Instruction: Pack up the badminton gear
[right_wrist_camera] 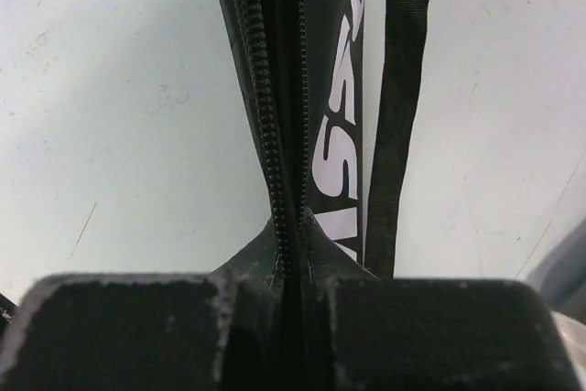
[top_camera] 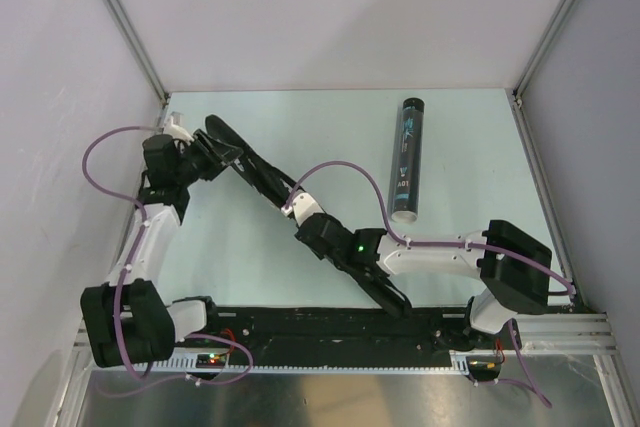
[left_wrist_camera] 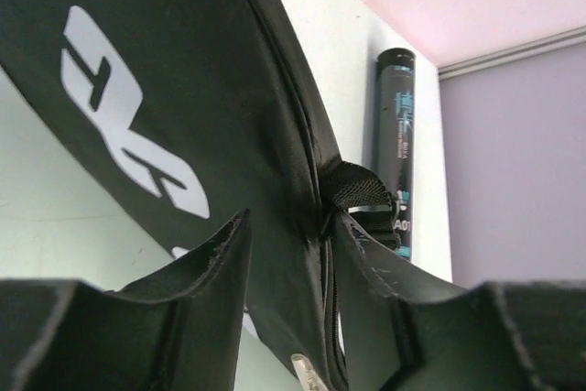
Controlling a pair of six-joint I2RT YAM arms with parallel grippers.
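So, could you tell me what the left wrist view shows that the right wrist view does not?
Only the left wrist: the black tube on the table behind the bag, and the left gripper straddling the edge of the racket bag. Only the right wrist: the zipper pinched in the shut right gripper, with a black strap alongside. Both: the racket bag's white lettering and the pale table.

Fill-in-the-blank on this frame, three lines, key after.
1. The right gripper has its jaws shut on the racket bag along its ___.
2. The black tube lies flat on the ___, apart from the bag.
3. The bag is lettered in ___.
Missing words: zipper; table; white.
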